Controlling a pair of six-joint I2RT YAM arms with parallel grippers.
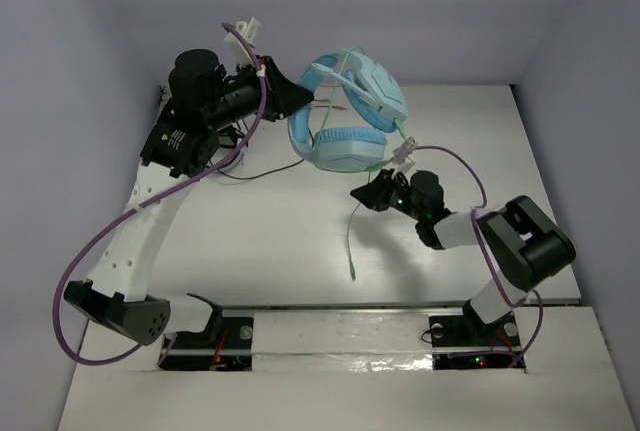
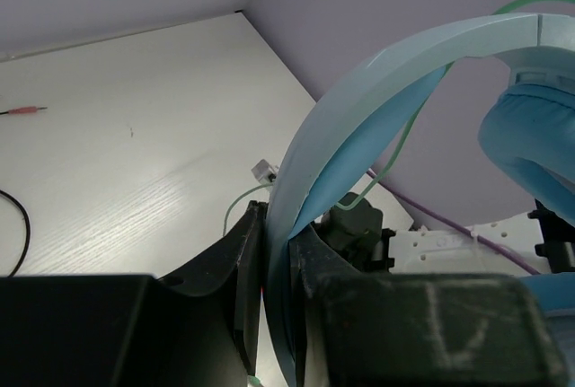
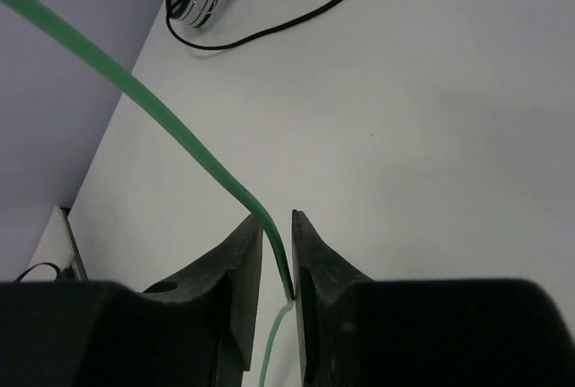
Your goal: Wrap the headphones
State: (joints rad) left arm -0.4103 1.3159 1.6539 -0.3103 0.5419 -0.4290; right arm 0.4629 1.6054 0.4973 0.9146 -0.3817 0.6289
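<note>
headphones (image 1: 350, 116): light blue over-ear set, held up off the bench (image 1: 260, 241) at the far middle
left gripper (image 2: 278, 252): fingers clamped on the headband (image 2: 377, 91)
right gripper (image 3: 277, 252): fingers narrow, pale green cable (image 3: 135, 91) pinched between them
cable tail: hangs to the bench, near of the cups
handling: light; band stiff, good hold; cable thin, limp, slippery, likely kinks if yanked
containers: none in view
other: dark cable (image 3: 296, 19) on the bench, far left

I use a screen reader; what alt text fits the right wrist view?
The right gripper pinches a thin green cable between its black fingers, above a white table. A dark cable loops at the top.
</note>
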